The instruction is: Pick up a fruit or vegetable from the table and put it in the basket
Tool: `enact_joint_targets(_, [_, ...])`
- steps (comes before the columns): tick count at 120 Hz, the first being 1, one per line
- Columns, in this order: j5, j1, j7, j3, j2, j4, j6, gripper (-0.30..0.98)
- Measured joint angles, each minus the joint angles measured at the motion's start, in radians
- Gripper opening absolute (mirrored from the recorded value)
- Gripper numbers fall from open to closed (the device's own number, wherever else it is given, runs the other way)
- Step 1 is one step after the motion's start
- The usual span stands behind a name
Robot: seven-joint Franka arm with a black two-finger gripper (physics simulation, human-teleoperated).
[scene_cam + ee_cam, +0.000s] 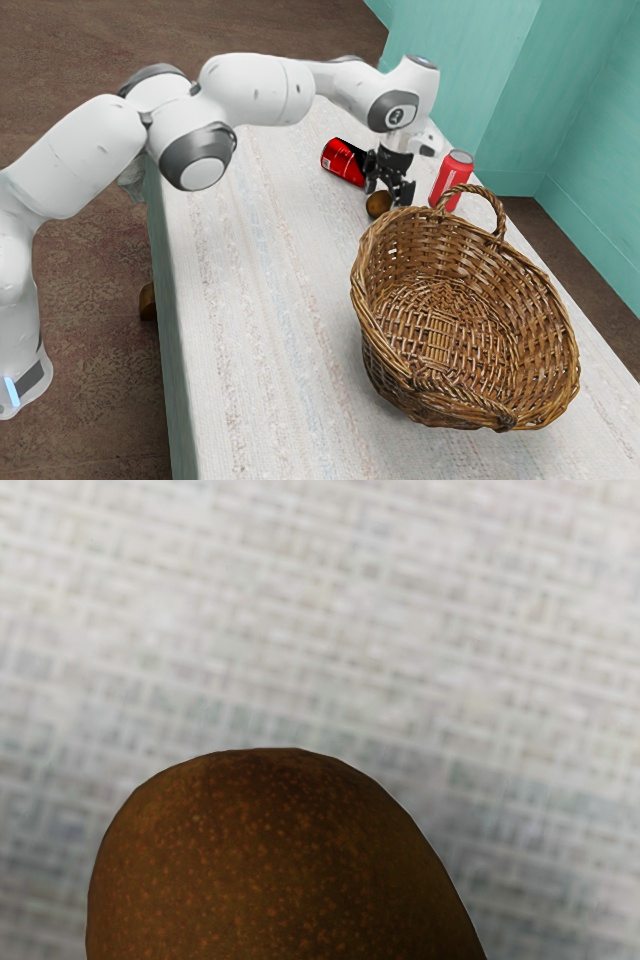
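Note:
In the exterior view my gripper (pixel 389 194) points down over the table beyond the basket, its two black fingers spread apart. A small brown fruit or vegetable (pixel 378 205) is right at the fingertips, closer to the finger on the exterior view's left; contact with the fingers is unclear. The wrist view has the same brown, orange-speckled item (pixel 270 865) large at its lower edge, rounded, just under my hand. The wicker basket (pixel 392 388) stands on the table, nearer the exterior camera than the gripper.
A red can (pixel 343 161) lies on its side behind the gripper, toward the exterior view's left. Another red can (pixel 450 182) stands upright on the other side, close to the basket's raised handle (pixel 497 212). A pale cloth covers the table (pixel 260 330).

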Motion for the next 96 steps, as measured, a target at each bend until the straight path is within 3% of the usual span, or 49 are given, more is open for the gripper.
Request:
enact_joint_targets(14, [-0.006,0.001,0.000,0.000,0.011,0.007,0.000,0.63])
enact_joint_targets(39, [-0.006,0.000,0.000,0.000,0.009,0.010,0.000,0.31])
enact_joint_targets(59, [-0.001,-0.003,-0.002,0.001,-0.022,0.011,-0.002,0.26])
enact_joint_targets(76, [0.004,-0.028,0.003,0.003,-0.150,0.010,-0.029,0.25])
enact_joint_targets(96, [0.017,-0.125,0.016,0.007,-0.306,0.019,-0.074,0.26])
